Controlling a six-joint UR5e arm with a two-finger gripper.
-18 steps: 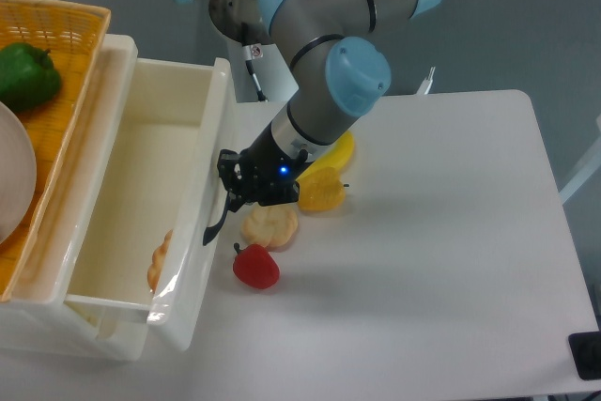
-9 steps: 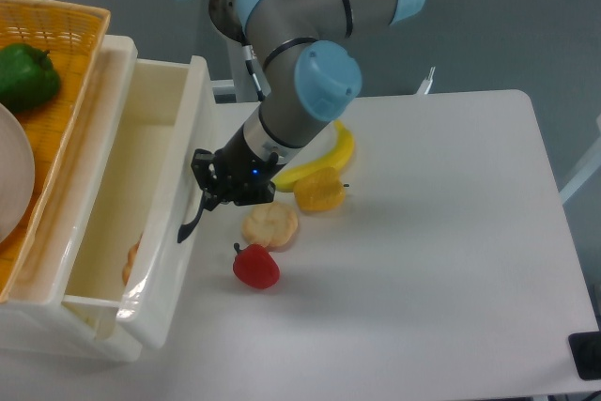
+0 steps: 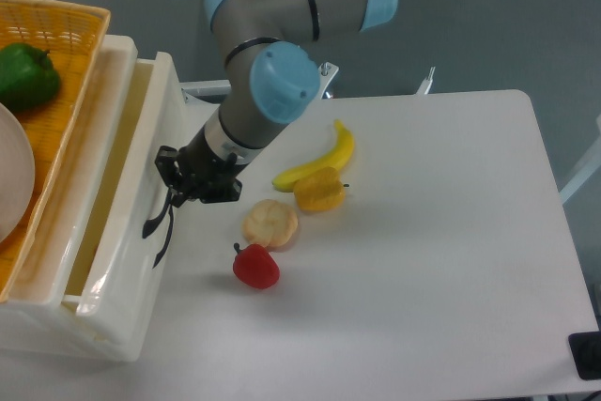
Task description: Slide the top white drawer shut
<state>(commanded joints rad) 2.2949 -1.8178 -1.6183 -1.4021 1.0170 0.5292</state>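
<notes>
Altogether one arm (image 3: 272, 35), one gripper (image 3: 177, 187), one white cabinet (image 3: 56, 326), and four pieces of food are on the white table (image 3: 451, 260). The top white drawer (image 3: 141, 223) is a glossy plastic tray with straight walls, and it sticks out of the cabinet only by a narrow slot. The gripper, black and blocky, sits right against the drawer's front panel; its curved black fingers are nearly pinched together. The arm is grey tube with rounded light blue caps at the joints. Just to the right of the drawer front lie one pale, lumpy bread roll (image 3: 270, 223) and one shiny red pepper (image 3: 255, 267), the pepper nearer the camera. Farther right of the drawer are one yellow pepper (image 3: 320, 192) and one long curved banana (image 3: 319, 160), touching each other. On top of the cabinet sits one woven orange basket (image 3: 56, 25), holding one green pepper (image 3: 26, 74) and part of a white plate (image 3: 14, 176).
</notes>
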